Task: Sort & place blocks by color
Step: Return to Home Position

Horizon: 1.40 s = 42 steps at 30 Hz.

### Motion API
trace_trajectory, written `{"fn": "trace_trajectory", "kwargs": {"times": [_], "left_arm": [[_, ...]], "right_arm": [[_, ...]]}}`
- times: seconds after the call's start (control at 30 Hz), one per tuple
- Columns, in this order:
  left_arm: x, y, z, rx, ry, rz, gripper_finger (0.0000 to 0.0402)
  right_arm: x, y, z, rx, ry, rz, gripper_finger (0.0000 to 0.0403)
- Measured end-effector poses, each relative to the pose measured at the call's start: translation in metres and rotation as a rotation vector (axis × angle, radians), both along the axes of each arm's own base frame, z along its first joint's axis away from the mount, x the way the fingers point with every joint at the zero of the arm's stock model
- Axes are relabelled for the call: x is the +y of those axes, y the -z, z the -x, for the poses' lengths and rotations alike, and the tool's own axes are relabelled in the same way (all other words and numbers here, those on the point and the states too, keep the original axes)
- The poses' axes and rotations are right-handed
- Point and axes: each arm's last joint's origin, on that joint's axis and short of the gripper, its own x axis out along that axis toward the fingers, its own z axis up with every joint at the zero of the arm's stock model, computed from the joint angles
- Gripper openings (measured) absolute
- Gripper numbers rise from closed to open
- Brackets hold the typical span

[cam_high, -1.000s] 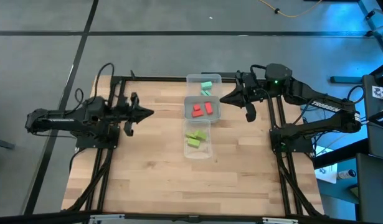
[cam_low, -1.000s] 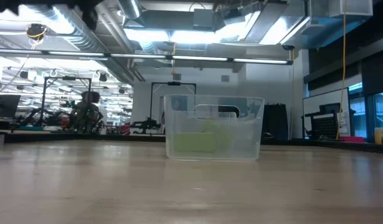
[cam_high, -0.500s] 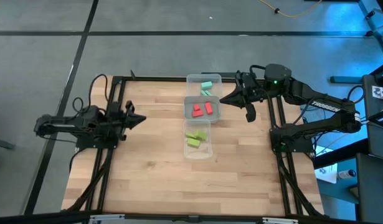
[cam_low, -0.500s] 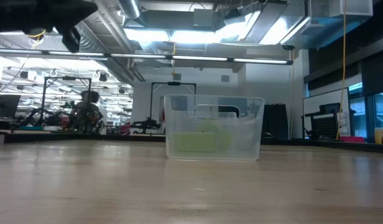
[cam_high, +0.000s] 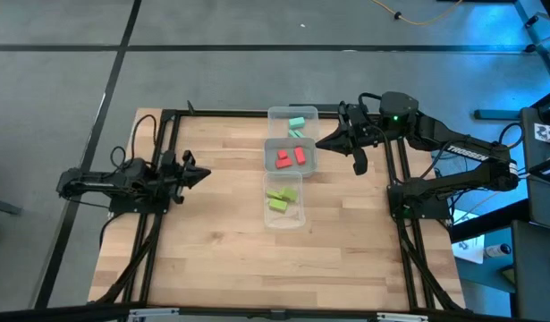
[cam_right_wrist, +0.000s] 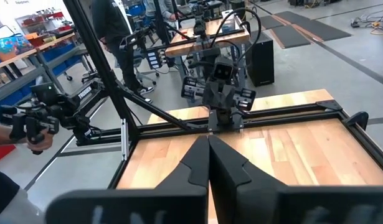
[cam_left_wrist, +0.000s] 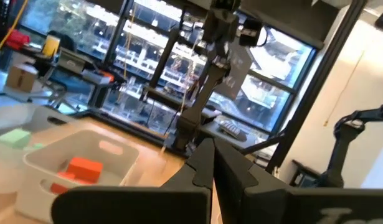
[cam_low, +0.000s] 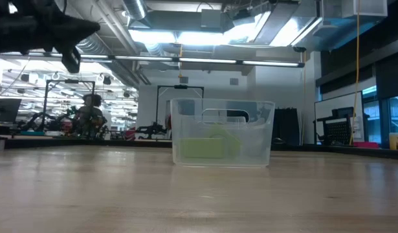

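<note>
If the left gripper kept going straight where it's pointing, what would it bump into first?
Probably nothing soon. The left gripper points toward the clear plastic tray holding red blocks, but in the low view it hangs above tray height, so it would likely pass over. Depth is unclear.

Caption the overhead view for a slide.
Blocks sorted by colour in three clear trays; left gripper and right gripper parked aside.

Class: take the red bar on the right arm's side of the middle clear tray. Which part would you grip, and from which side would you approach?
Grip the red bar across its narrow width, at mid-length, coming straight down from above. It lies flat, and the walls of the tray probably block any sideways approach. The other red block lies close beside it.
</note>
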Motion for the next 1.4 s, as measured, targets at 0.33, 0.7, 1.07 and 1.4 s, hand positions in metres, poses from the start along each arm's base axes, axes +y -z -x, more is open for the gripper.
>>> {"fn": "trace_trajectory", "kwargs": {"times": [0.33,0.7,1.07,1.4], "left_arm": [[-0.002,0.026,-0.004,0.276,0.077,-0.049,0.0],[-0.003,0.026,-0.004,0.276,0.099,-0.048,0.0007],[-0.003,0.026,-0.004,0.277,0.097,-0.049,0.0022],[-0.003,0.026,-0.004,0.277,0.097,-0.049,0.0009]], "right_arm": [[0.001,0.0,0.0,-0.001,-0.022,0.0,0.0],[0.007,-0.002,0.021,0.054,-0.05,-0.04,0.0],[0.029,-0.002,0.094,0.037,-0.135,0.065,0.0],[0.039,0.063,0.136,-0.132,-0.068,-0.014,0.0]]}}
